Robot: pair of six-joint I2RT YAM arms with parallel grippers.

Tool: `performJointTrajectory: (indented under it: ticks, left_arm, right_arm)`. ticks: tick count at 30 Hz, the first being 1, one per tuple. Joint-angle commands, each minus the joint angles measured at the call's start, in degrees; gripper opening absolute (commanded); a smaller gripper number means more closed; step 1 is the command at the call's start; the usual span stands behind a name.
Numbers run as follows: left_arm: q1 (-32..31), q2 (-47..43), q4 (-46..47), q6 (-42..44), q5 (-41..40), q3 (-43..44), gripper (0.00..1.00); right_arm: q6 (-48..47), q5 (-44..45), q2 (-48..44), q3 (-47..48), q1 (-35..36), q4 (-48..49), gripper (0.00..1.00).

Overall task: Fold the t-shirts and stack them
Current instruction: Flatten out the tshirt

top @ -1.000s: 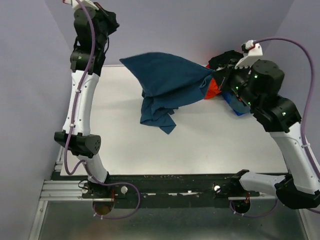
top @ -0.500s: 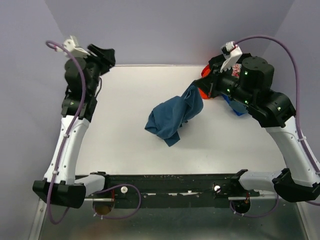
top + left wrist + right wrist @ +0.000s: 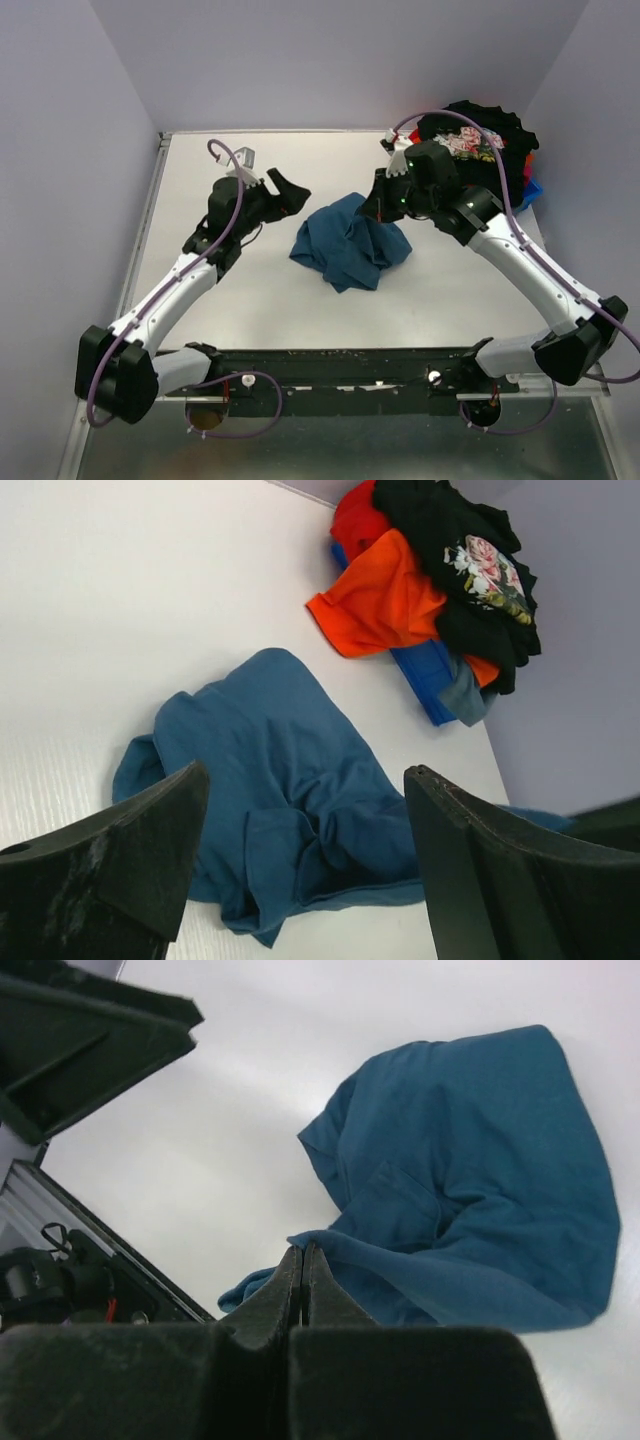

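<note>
**A:** Where do we find the plain teal-blue cloth t-shirt (image 3: 348,243)?

**B:** We see it lying unfolded in a crumpled, creased heap around the middle of the white tabletop (image 3: 450,290).

**A:** And the other shirts?

**B:** We see them piled up beyond the teal-blue shirt, to its right and apart from it. The black t-shirt with the pink-white floral print (image 3: 470,560) lies on top. The orange-red t-shirt (image 3: 385,595) spreads out below it on the side facing the teal-blue shirt. A bright blue container pokes out from underneath. None of them is folded.

**A:** What can we say about the right gripper (image 3: 303,1250)?

**B:** It is at the right-hand edge of the teal-blue shirt. Its fingers are pressed tightly together, and we see a fold of the shirt's edge pinched at their tips.

**A:** And the left gripper (image 3: 285,193)?

**B:** It is just to the left of the teal-blue shirt and points toward it. Its fingers are spread wide apart and nothing is between them. From its wrist camera we look between them down at the heap. We see no contact with the cloth.
</note>
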Motion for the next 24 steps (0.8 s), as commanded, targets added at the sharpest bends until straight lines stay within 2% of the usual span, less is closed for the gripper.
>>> performJointTrajectory:
  ticks: [1,4,9,14,19,24]
  left_arm:
    - [-0.61,-8.79,8.65,-4.19,4.04,-8.46,0.89]
    - [-2.63,-11.43,10.15,-4.46,4.13,-11.90,0.88]
    - [-4.57,-11.70,15.69,-4.72,9.05,-15.69,0.86]
    - [-7.47,-10.48,12.80,-0.59,7.66,-14.11,0.81]
    - [-8.70,-7.76,13.41,-0.06,8.18,-13.58,0.75]
    - [-9.76,-5.56,13.85,0.73,7.21,-12.44,0.75]
  right_arm:
    - [2.59,-6.47,5.67,1.25,0.58,5.78,0.01]
    - [3.38,-7.08,9.89,3.27,0.84,6.22,0.01]
    - [4.18,-7.26,14.29,6.70,0.84,6.49,0.01]
    - [4.53,-7.26,15.88,8.90,0.84,6.05,0.01]
    - [4.53,-8.05,17.11,10.39,0.84,5.26,0.01]
    - [4.44,-8.84,17.38,10.92,0.84,4.91,0.01]
